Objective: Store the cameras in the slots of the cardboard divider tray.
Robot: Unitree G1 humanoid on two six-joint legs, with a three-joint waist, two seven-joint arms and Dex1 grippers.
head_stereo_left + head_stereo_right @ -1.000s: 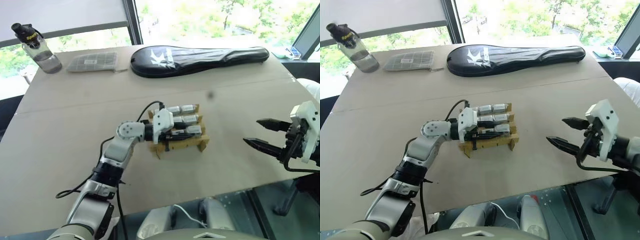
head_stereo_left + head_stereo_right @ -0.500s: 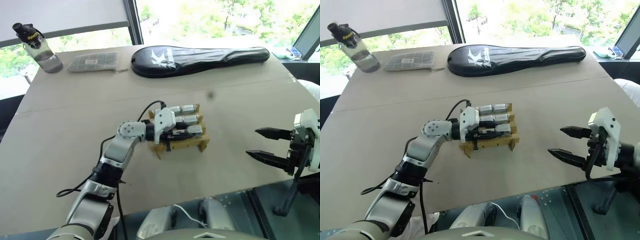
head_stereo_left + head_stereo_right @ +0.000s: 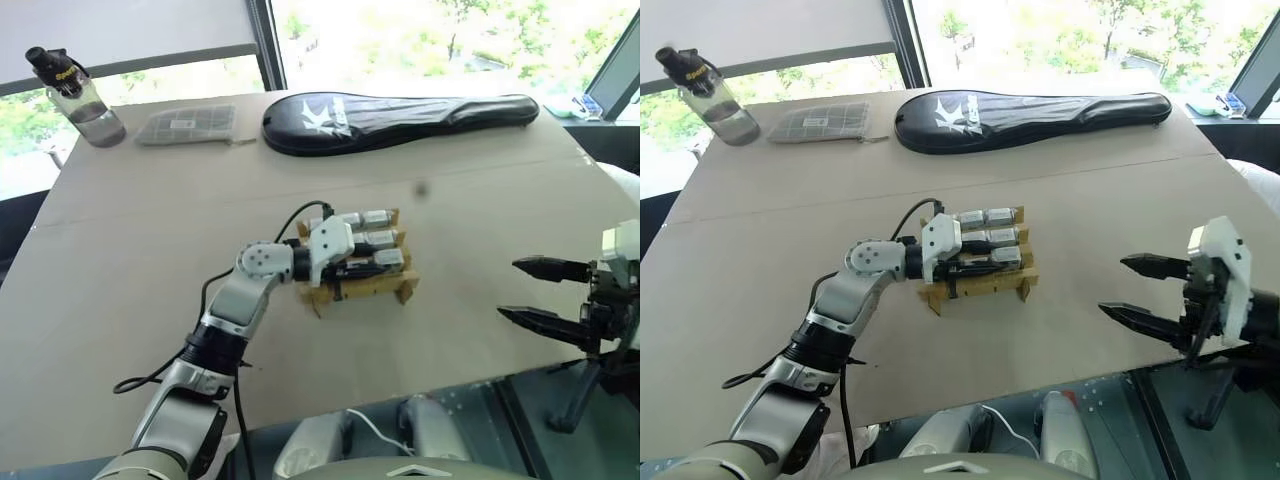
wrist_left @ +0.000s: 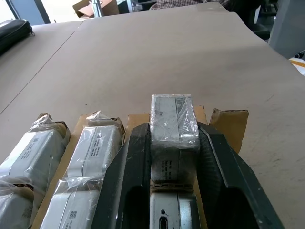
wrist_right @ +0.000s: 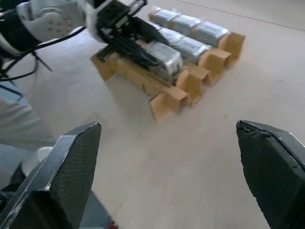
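The cardboard divider tray [image 3: 358,268] sits near the centre of the tan worktop [image 3: 150,230], its slat ends protruding at the near corners. The cameras [image 3: 368,240], wrapped in clear film, lie in its slots in three rows; small printed labels show on their sides in the left wrist view but cannot be read. The left tool [image 4: 174,191] reaches in from the tray's 9 o'clock side and is clamped on one camera [image 4: 173,125] in the nearest row, one black finger along each flank of the block, whose far end reaches the cardboard end wall. The right tool [image 3: 540,291] hangs at 3 o'clock from the tray, well apart from it, at the worktop's near right edge; its two black fingers [image 5: 71,157] are spread wide with nothing between them and point toward the tray. At 12 o'clock from the tray, along the far edge, lies a long black racket cover [image 3: 400,120] bearing a white "K" logo; further lettering is too small to read. At 11 o'clock lies a flat grey gridded case [image 3: 186,123] with a pale label that cannot be read, and beside it stands a clear water bottle [image 3: 78,95] with a black cap and a yellow mark.
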